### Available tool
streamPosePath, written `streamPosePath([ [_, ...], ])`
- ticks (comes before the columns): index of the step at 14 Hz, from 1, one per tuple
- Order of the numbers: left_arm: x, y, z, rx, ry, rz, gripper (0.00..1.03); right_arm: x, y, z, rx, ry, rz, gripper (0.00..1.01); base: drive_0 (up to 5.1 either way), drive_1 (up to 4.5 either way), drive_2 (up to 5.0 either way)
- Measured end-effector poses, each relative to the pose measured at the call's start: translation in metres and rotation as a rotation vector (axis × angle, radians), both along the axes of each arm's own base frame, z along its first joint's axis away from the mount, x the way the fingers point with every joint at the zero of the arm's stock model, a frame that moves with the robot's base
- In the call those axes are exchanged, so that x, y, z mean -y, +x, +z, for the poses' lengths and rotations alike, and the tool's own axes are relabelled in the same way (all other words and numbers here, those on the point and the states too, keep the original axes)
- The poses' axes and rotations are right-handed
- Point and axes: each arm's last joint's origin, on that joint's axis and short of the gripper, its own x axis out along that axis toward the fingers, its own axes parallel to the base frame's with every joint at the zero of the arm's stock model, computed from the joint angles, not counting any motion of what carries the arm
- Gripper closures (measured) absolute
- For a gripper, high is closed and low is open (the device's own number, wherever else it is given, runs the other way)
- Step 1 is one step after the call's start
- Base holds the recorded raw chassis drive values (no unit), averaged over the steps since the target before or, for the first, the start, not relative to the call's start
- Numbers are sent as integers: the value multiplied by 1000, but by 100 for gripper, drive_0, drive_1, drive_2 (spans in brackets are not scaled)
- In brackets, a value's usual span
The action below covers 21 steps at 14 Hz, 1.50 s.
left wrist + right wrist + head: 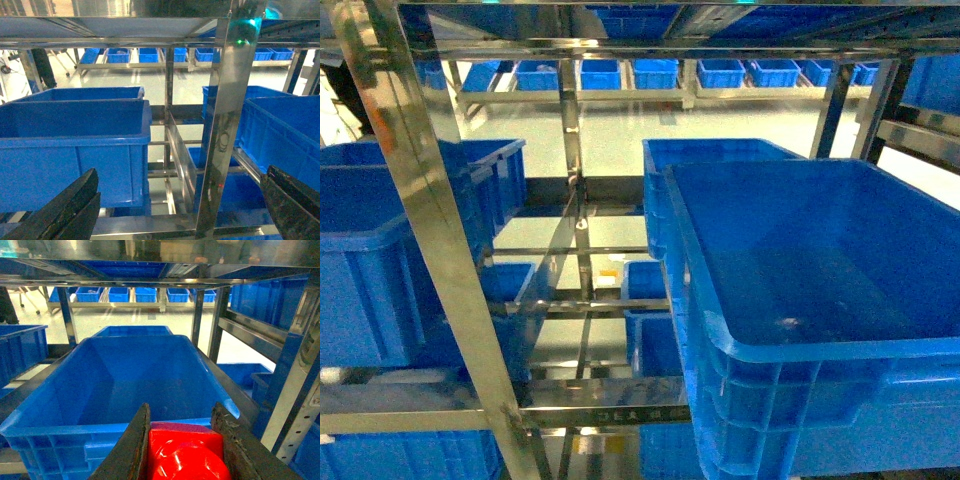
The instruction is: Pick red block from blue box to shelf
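Carrying red block [186, 450] to shelf [582, 250] | right pincer [182, 450] clamped on block, facing big blue crate [135, 380] at 12 o'clock | left pincer [175, 210] apart, empty | next: advance over crate, then release.

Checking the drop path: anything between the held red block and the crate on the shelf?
Nothing visible. The right gripper is shut on the red block, just short of the near rim of the open blue crate on the shelf. What shows of the crate's inside looks bare, and only its rim lies ahead.
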Motion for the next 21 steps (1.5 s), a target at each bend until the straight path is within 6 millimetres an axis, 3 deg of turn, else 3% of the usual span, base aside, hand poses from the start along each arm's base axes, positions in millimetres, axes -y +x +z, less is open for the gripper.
streamPosePath([
  [1, 0, 0, 0, 0, 0, 0, 5, 0, 0, -1, -11, -2, -11, 72, 0, 0, 0],
  [3, 0, 0, 0, 0, 0, 0, 5, -6, 7, -3, -211, -70, -136, 72, 0, 0, 0],
  [6, 0, 0, 0, 0, 0, 1, 5, -5, 34, 11, -211, 20, -80, 72, 0, 0, 0],
  [10, 0, 0, 0, 0, 0, 1, 5, -12, 132, 19, -176, 45, 3, 72, 0, 0, 0],
  [11, 0, 0, 0, 0, 0, 1, 5, -15, 161, 14, -208, 64, 31, 66, 0, 0, 0],
  [12, 0, 0, 0, 0, 0, 1, 5, -17, 185, 3, -255, 107, 34, 53, 0, 0, 0],
  [13, 0, 0, 0, 0, 0, 1, 5, -23, 191, -9, -268, 137, 0, 35, 0, 0, 0],
  [16, 0, 0, 0, 0, 0, 1, 5, -38, 150, 13, -126, 130, 61, 1, 0, 0, 0],
  [17, 0, 0, 0, 0, 0, 2, 5, -35, 124, -1, -172, 125, 46, 3, 0, 0, 0],
  [18, 0, 0, 0, 0, 0, 1, 5, -36, 106, -5, -73, 101, 7, 11, 0, 0, 0],
  [20, 0, 0, 0, 0, 0, 1, 5, -35, 68, -11, -53, 33, 14, 36, 0, 0, 0],
  [21, 0, 0, 0, 0, 0, 1, 5, -30, 61, -9, -38, 26, 8, 49, 0, 0, 0],
])
